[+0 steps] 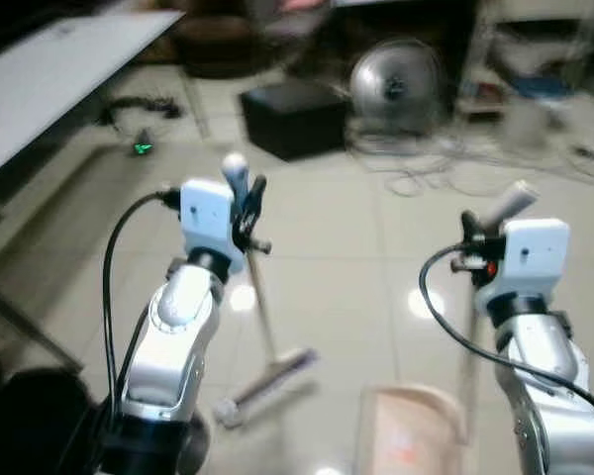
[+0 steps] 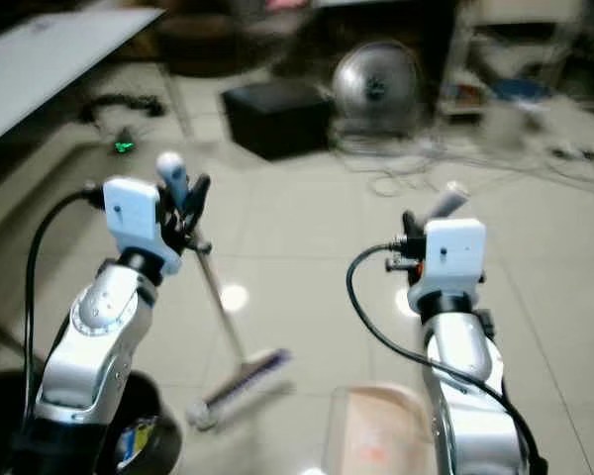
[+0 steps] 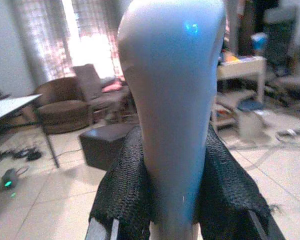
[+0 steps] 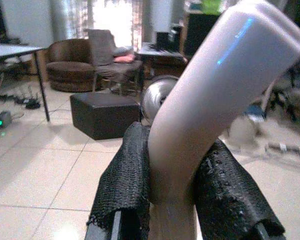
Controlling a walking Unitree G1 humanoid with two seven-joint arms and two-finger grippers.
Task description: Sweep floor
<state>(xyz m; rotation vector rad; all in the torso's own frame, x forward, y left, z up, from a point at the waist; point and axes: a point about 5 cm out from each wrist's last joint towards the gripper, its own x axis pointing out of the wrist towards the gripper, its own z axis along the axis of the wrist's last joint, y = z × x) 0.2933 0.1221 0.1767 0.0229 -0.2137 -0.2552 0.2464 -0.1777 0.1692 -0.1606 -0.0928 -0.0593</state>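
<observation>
a tiled floor (image 1: 356, 257) spreads ahead, a fan (image 1: 396, 84) and dark box (image 1: 292, 117) behind; the left gripper (image 1: 247, 203) clamps the broom (image 1: 262, 327), its head on the tiles, beside the dustpan (image 1: 411, 430) whose handle the right gripper (image 1: 472, 237) clamps

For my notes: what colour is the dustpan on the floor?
Pale pink dustpan, best in the left eye view.

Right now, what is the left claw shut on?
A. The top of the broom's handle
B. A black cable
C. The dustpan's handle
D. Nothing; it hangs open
A. The left claw is closed around the top of the broom handle, whose shaft runs down to the broom head on the tiled floor, while the right claw holds the dustpan handle.
</observation>
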